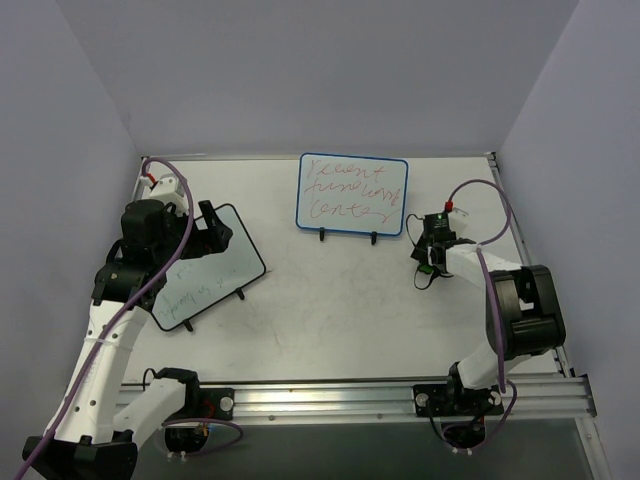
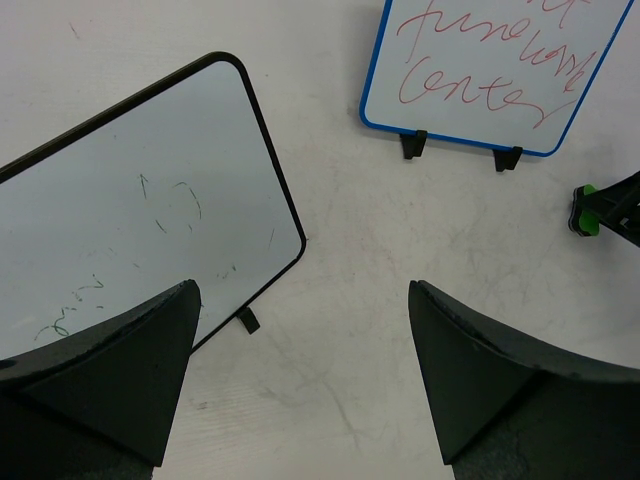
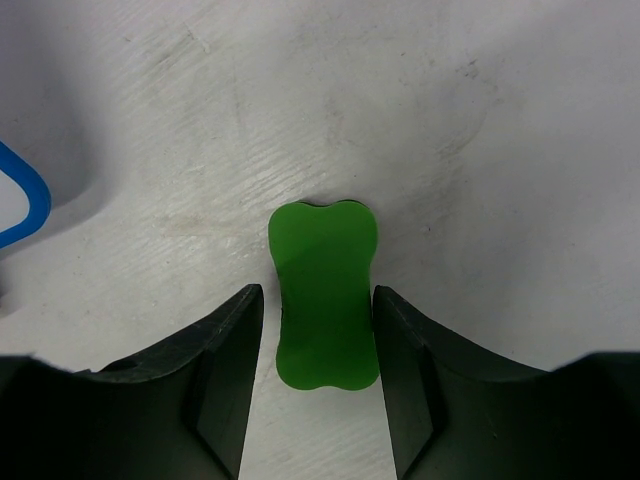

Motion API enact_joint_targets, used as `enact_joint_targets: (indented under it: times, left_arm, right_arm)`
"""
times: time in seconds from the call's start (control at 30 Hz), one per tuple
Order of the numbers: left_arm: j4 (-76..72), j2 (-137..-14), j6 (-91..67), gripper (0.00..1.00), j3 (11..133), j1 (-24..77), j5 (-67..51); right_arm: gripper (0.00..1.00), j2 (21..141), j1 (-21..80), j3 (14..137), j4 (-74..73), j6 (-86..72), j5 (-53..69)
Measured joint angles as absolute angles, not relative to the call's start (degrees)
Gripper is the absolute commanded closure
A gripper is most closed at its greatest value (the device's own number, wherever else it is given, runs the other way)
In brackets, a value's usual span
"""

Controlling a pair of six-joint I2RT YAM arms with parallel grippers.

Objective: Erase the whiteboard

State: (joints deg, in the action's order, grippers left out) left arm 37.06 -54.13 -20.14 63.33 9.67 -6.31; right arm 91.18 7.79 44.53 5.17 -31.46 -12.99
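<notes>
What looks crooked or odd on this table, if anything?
The black-framed board at the left lies at a slant, while the blue-framed whiteboard sits square to the table, whose top looks scuffed and smudged. Nothing seems spilled or broken.

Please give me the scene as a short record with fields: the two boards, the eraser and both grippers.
target board: blue-framed whiteboard, far centre of table, red writing not yet erased
other board: black-framed whiteboard, left side, faint marks
right gripper: open around green eraser, right of blue-framed whiteboard
left gripper: open, empty, partly above black-framed whiteboard
</notes>
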Motion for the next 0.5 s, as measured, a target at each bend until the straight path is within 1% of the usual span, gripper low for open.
enact_joint_targets:
  times: [0.23, 0.5]
  left_arm:
    - [37.06, -54.24, -20.32, 0.06, 63.33, 9.67, -6.33]
    - [37.06, -54.28, -20.32, 0.06, 63.33, 9.67, -6.35]
  right_arm:
    - [0.58, 91.77, 7.79, 44.31, 5.19, -31.51, -12.99]
    - [0.68, 91.77, 7.57, 44.12, 5.28, -31.51, -12.97]
